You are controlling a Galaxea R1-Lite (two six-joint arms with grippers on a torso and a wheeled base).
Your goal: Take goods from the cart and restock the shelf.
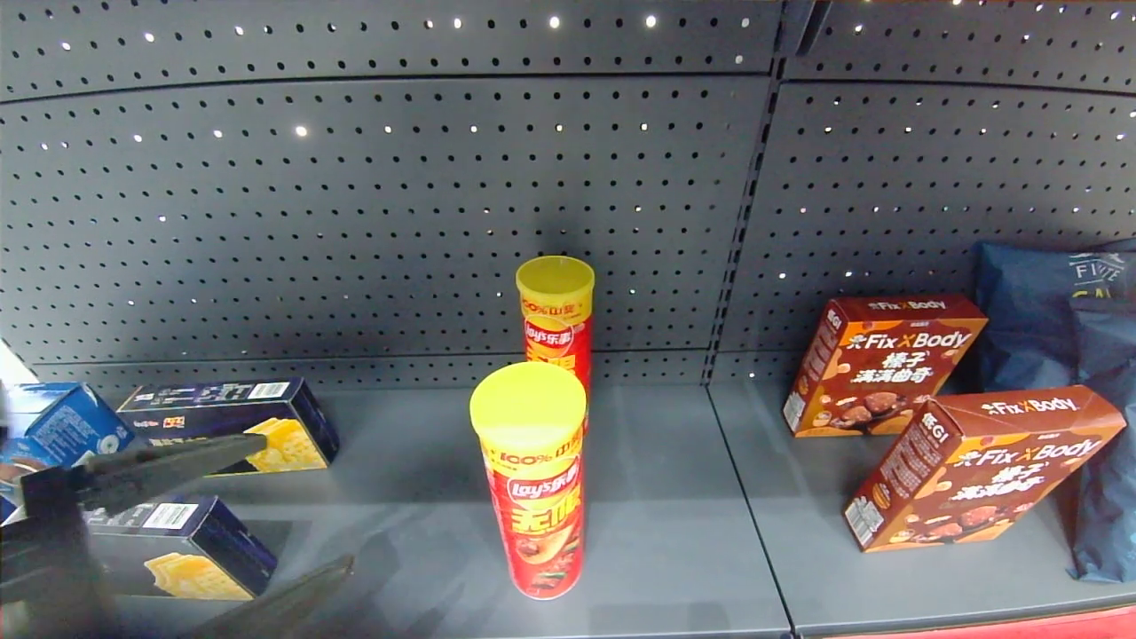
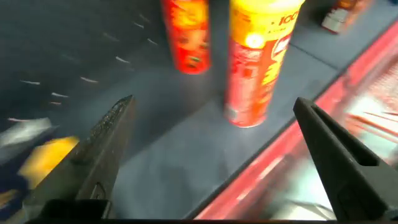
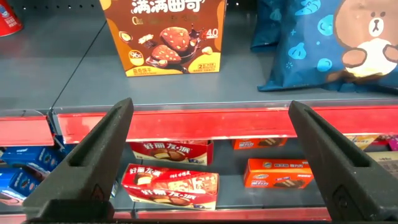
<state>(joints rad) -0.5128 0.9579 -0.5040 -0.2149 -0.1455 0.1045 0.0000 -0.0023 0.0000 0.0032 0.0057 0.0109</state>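
Two red chip cans with yellow lids stand upright on the grey shelf (image 1: 674, 532): a front can (image 1: 532, 479) and a rear can (image 1: 556, 319) close to the pegboard. My left gripper (image 1: 307, 499) is open and empty at the shelf's front left, apart from the front can. In the left wrist view the left gripper (image 2: 212, 104) points toward the front can (image 2: 252, 68), with the rear can (image 2: 186, 34) beyond it. My right gripper (image 3: 210, 104) is open with nothing in it, in front of the red shelf edge (image 3: 205, 124), below a brown cookie box (image 3: 165, 37).
Two dark blue boxes (image 1: 240, 422) (image 1: 177, 546) and a lighter blue box (image 1: 58, 426) lie at the shelf's left. Two brown boxes (image 1: 879, 364) (image 1: 976, 466) and blue bags (image 1: 1065, 302) fill the right bay. A lower shelf holds red boxes (image 3: 171, 186) and an orange box (image 3: 280, 173).
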